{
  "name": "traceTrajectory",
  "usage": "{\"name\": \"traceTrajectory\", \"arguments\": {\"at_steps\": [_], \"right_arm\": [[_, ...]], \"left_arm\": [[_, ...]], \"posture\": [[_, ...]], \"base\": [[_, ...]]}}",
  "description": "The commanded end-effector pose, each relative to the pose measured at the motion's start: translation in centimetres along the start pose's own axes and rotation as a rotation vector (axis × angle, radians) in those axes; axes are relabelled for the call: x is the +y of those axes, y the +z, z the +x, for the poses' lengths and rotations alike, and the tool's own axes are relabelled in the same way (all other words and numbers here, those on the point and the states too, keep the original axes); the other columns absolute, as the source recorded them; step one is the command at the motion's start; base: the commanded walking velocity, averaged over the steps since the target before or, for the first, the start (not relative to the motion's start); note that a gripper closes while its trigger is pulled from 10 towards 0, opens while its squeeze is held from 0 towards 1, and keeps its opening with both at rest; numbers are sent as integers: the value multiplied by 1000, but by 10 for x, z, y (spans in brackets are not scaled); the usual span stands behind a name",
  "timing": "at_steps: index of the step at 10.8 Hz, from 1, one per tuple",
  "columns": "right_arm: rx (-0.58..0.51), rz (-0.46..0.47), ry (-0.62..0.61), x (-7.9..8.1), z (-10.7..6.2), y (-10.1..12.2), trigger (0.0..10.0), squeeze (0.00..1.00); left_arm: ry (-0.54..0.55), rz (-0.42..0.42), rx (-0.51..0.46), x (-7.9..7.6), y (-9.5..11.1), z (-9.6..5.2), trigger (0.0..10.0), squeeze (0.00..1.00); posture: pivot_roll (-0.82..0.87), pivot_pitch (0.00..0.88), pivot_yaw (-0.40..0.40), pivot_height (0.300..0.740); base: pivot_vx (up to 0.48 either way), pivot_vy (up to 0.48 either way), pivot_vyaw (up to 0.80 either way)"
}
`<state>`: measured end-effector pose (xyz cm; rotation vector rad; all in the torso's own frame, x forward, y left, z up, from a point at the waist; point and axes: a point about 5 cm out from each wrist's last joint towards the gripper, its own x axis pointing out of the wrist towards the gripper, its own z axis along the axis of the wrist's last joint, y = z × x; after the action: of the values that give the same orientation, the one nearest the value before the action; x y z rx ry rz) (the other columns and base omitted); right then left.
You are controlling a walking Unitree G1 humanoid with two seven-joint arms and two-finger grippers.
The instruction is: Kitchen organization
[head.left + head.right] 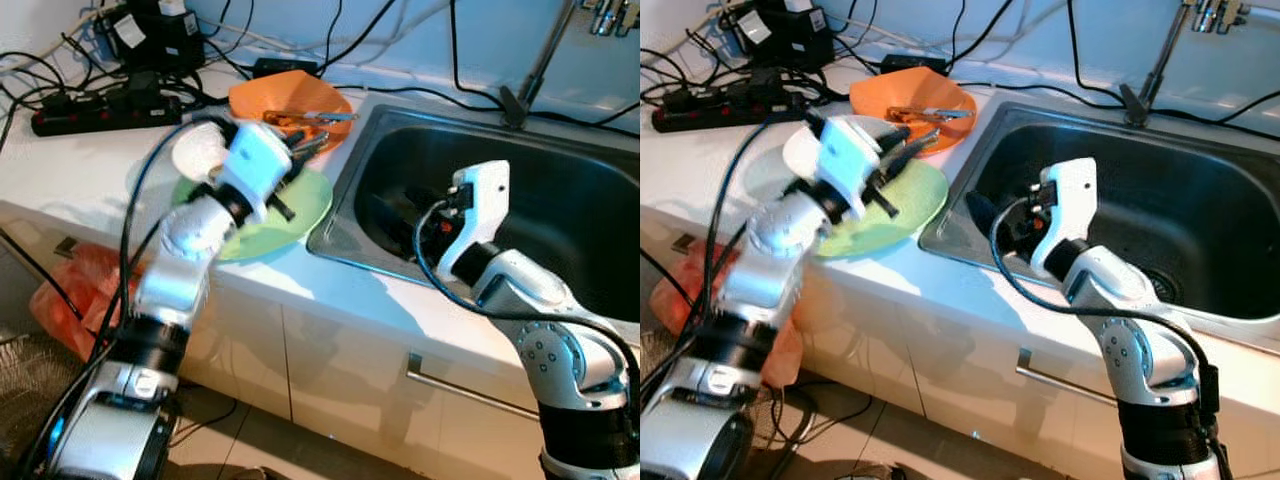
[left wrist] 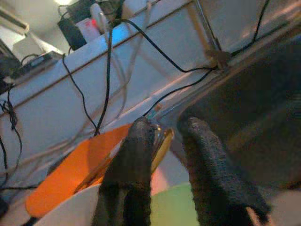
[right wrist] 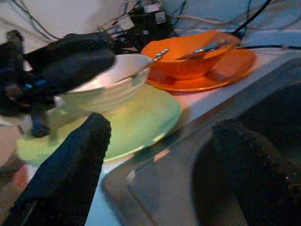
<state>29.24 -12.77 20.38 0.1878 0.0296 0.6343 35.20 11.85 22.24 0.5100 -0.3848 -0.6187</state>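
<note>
- White ribbed ceramic bowl (image 3: 110, 87) sat on a round pale-green plate (image 3: 141, 125), on the white countertop (image 1: 90, 160) just left of the sink.
- Left gripper (image 1: 300, 150) was over the bowl and green plate, fingers reaching toward the orange dishes. In the left wrist view its two black fingers (image 2: 129, 174) stood slightly apart, with a metal utensil handle (image 2: 162, 141) just beyond them; could not tell whether they gripped it.
- Orange bowl (image 3: 193, 56) rested on an orange plate (image 3: 225, 70) behind the green plate, metal utensils (image 1: 310, 122) lying in the bowl.
- Right gripper (image 3: 164, 169) hung over the near-left corner of the stainless steel sink (image 1: 560, 200), fingers spread wide, nothing between them.
- Black power strip (image 1: 100, 108) and tangled black cables lay at the back left of the counter.
- Orange plastic bag (image 1: 75, 290) hung against the cabinet front below the counter.
</note>
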Motion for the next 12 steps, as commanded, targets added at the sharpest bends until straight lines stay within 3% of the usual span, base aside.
{"name": "traceTrajectory", "arguments": {"at_steps": [1,5,9,12], "right_arm": [[3,-5,38,7,-1,1,10000,0],[24,-9,42,10,-6,-3,10000,0],[32,-10,27,12,-11,-5,10000,0],[26,-6,-1,11,-14,-3,10000,0]], "left_arm": [[-13,44,23,-3,-5,-2,10000,1000],[6,135,101,-1,-25,-3,10000,1000],[82,189,119,15,-30,2,10000,1000],[92,221,148,15,-33,9,10000,1000]], "posture": [[58,54,6,740],[42,68,8,740],[29,84,17,740],[12,93,25,740]], "base": [[0,0,0],[0,0,0],[0,0,0],[0,0,0]]}}
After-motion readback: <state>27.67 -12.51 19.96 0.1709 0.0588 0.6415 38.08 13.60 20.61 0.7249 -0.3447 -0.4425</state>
